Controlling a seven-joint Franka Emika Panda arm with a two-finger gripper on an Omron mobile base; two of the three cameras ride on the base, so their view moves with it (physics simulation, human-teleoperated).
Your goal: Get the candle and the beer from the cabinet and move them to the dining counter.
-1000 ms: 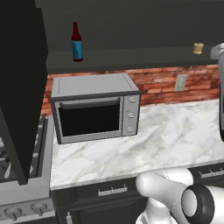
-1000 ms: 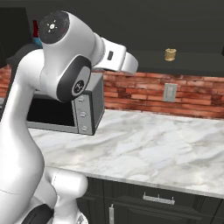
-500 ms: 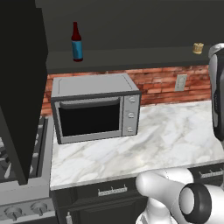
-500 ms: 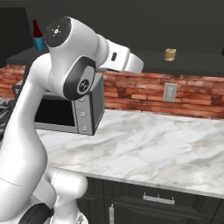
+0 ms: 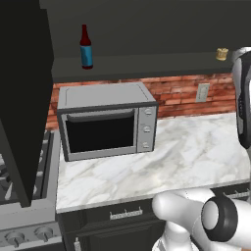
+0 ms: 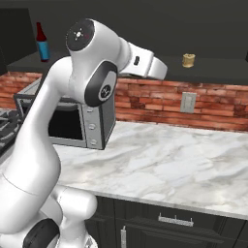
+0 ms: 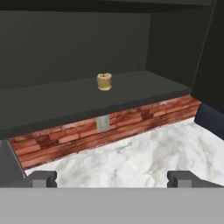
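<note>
The cabinet (image 5: 147, 64) is open, and its dark shelf holds both items. The beer (image 5: 86, 47), a slim dark bottle with a blue label, stands upright at the shelf's left end and is also seen at the far left of the right base view (image 6: 42, 42). The candle (image 5: 222, 54), a squat tan cylinder, sits far to the right (image 6: 188, 60). In the hand view the candle (image 7: 104, 81) stands on the shelf (image 7: 65, 103) straight ahead, well beyond my gripper (image 7: 112, 179). The jaws are open and hold nothing. The dining counter is out of view.
A silver microwave (image 5: 105, 120) stands on the marble worktop (image 5: 191, 152) under the beer. A brick wall with a socket (image 6: 188, 102) runs below the shelf. The open black cabinet door (image 5: 22, 98) hangs at left over the stove (image 5: 24, 230).
My arm has swung right in the right base view, uncovering the beer. In the left base view more of it shows at the right edge. The jaws stay open.
</note>
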